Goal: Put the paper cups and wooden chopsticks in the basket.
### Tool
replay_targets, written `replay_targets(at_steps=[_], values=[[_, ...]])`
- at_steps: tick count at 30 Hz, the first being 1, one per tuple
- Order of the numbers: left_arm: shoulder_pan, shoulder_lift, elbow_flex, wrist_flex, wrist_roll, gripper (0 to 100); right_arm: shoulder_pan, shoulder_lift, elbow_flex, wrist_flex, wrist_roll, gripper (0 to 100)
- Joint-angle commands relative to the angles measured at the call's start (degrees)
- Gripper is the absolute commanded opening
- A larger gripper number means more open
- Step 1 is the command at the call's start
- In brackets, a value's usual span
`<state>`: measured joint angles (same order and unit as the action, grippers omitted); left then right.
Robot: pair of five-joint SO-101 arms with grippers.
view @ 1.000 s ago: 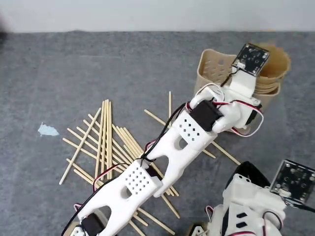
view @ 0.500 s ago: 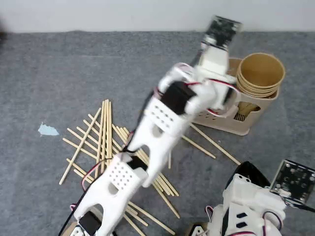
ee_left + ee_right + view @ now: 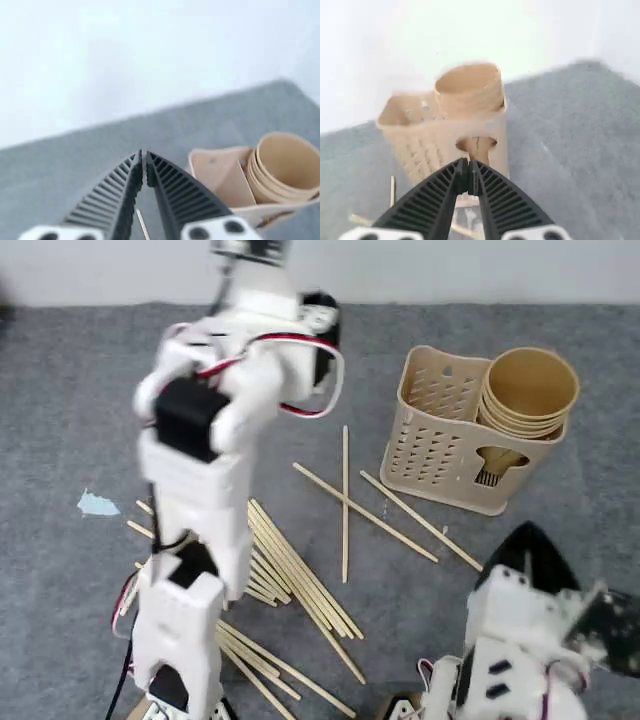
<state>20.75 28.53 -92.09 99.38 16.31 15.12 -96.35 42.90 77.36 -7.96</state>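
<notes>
Grey worktop [image 3: 80,390] carries many loose wooden chopsticks [image 3: 300,575]; paper cups [image 3: 528,390] sit stacked in the basket [image 3: 440,440]. Left pincer [image 3: 143,157], closed and empty, has swung away from the basket, so another pickup looks due. Right pincer [image 3: 469,167] is closed, empty.

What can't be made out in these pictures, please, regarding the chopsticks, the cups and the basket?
- High view: the left arm covers part of the pile of wooden chopsticks, so they cannot be counted.
- High view: the paper cups are nested, with rims too close together to count.
- High view: the floor of the basket under the cups is hidden by the stack.
- High view: the right arm is cut off by the bottom edge.
</notes>
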Motion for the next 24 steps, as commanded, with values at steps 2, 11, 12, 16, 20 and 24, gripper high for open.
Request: replay_targets(at_steps=[2, 11, 12, 16, 20, 24], values=[[-4.0, -8.9, -0.7, 1.4, -2.9, 1, -0.2, 8.7, 3.5, -12.0, 3.3, 0.8], [-12.1, -29.5, 26.9, 1.3, -6.9, 1, -2.2, 16.4, 3.8, -16.5, 3.5, 1.0], [-13.1, -32.7, 31.3, 1.2, -8.6, 1, -3.3, 16.4, 3.8, -15.8, 4.0, 1.1], [-17.6, -45.1, 48.5, 1.1, -15.2, 1, -8.9, 16.8, 3.8, -11.0, 8.4, 1.1], [-23.3, -56.6, 63.0, 1.0, -21.2, 1, -13.1, 16.9, 3.8, -6.8, 12.4, 1.1], [-29.4, -65.0, 76.1, 0.5, -25.3, 1, -16.4, 16.9, 3.8, -3.3, 18.0, 1.2]])
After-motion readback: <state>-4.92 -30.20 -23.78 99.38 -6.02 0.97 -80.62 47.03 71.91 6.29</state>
